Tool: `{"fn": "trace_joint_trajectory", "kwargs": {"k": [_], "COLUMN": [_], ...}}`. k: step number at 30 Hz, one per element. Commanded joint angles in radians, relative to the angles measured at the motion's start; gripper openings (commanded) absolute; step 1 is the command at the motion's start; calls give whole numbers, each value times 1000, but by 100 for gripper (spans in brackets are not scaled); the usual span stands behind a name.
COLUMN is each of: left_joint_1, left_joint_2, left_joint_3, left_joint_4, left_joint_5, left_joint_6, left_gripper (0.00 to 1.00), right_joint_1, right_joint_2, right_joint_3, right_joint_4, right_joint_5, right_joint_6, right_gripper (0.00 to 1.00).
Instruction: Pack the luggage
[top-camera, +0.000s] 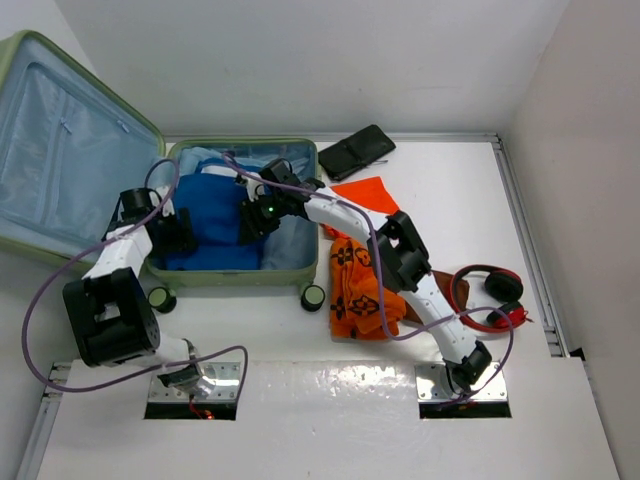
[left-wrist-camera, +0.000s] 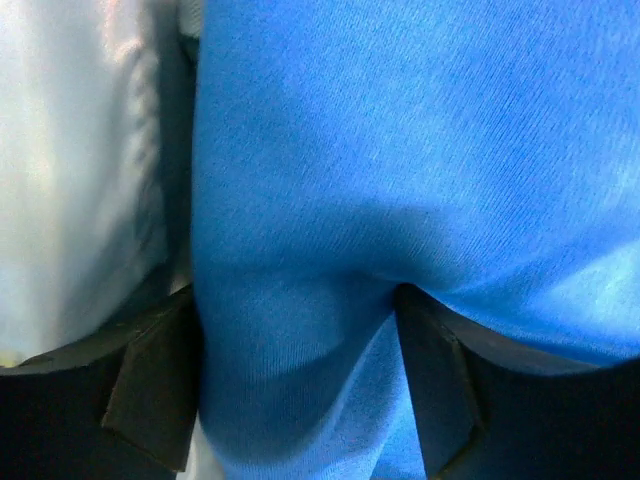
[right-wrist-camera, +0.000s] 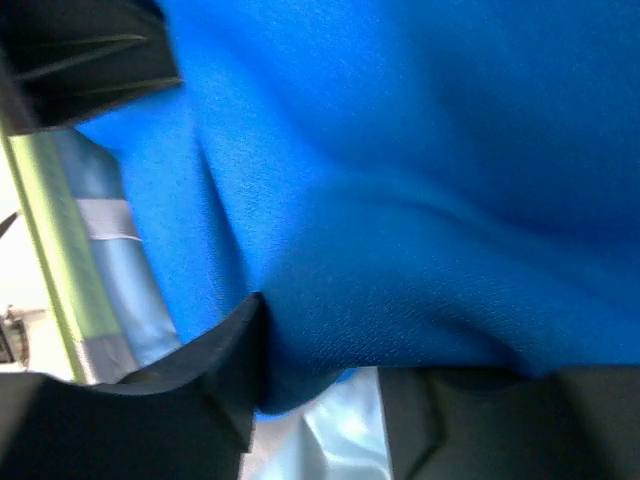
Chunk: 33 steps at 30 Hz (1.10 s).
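**Top view.** The luggage (top-camera: 240, 277) lies open on the left half of the table (top-camera: 450, 180). Its lid stands raised at far left, with the light-blue lining facing the camera. Its base sits flat beside the lid, with two black wheels (top-camera: 313, 297) along the near edge. A blue cloth (top-camera: 215, 225) fills most of the base. The left gripper (top-camera: 183, 232) reaches into the base at the cloth's left edge, and the right gripper (top-camera: 252, 218) meets the cloth at its right side. Just right of the luggage, an orange cloth (top-camera: 360, 275) lies partly under the right arm. A black pouch (top-camera: 355, 152) rests beyond it near the far wall. Red-and-black headphones (top-camera: 490, 297) lie farthest right.

**Left wrist view.** The left gripper (left-wrist-camera: 295, 390) is opening around a thick fold of blue cloth (left-wrist-camera: 420, 150), which fills the gap from one finger (left-wrist-camera: 150, 385) to the other. Pale lining (left-wrist-camera: 80, 180) shows at left.

**Right wrist view.** The green rim of the luggage (right-wrist-camera: 45, 220) runs down the left edge. The right gripper (right-wrist-camera: 320, 400) is partly open around a hanging fold of blue cloth (right-wrist-camera: 420, 200), with a finger (right-wrist-camera: 215, 375) pressed against its left side.
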Motion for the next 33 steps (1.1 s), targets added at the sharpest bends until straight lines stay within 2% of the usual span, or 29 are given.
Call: {"fn": "trace_joint_trajectory", "kwargs": {"k": [1, 2, 5, 9, 10, 13, 15, 17, 22, 23, 25, 26, 27, 29, 30, 32, 33], "left_joint_1": [87, 87, 97, 97, 97, 49, 2, -52, -194, -255, -322, -354, -418, -469, -489, -528, -528], "left_joint_2": [-96, -182, -288, -379, -388, -397, -388, -379, -403, -414, -414, -414, -425, -434, -434, -446, -457], "left_joint_3": [23, 35, 98, 205, 221, 232, 209, 181, 149, 140, 127, 118, 101, 80, 66, 26, 14], "left_joint_4": [112, 126, 126, 126, 135, 147, 157, 167, 167, 167, 155, 155, 141, 141, 152, 178, 202], "left_joint_5": [-264, -180, -33, 80, 94, 115, 135, 178, 371, 411, 431, 431, 413, 378, 362, 303, 286], "left_joint_6": [145, 157, 181, 178, 178, 167, 155, 164, 202, 211, 220, 239, 239, 239, 239, 213, 192], "left_gripper": [76, 78, 80, 80, 78, 74, 69, 69, 78, 85, 86, 88, 90, 90, 90, 90, 90], "right_joint_1": [-42, -39, -42, -44, -49, -67, -104, -145, -294, -330, -390, -409, -458, -490, -521, -565, -576], "right_joint_2": [-2, -9, -47, -97, -142, -222, -282, -347, -534, -613, -667, -757, -787, -885, -931, -969, -1017], "right_joint_3": [-1, -8, -19, -31, -51, -94, -126, -186, -289, -365, -472, -557, -597, -732, -865, -951, -1070], "right_joint_4": [-41, -41, -52, -67, -75, -87, -89, -87, -142, -185, -240, -286, -314, -388, -411, -417, -410], "right_joint_5": [125, 125, 131, 136, 136, 141, 141, 133, 89, 70, 58, 43, 46, 27, 24, 13, 12], "right_joint_6": [-59, -65, -79, -111, -117, -110, -101, -73, -52, -55, -71, -100, -123, -128, -119, -60, -46], "right_gripper": [49, 50, 53, 59, 65, 79, 84, 86, 86, 86, 86, 86, 86, 86, 86, 87, 91]}}
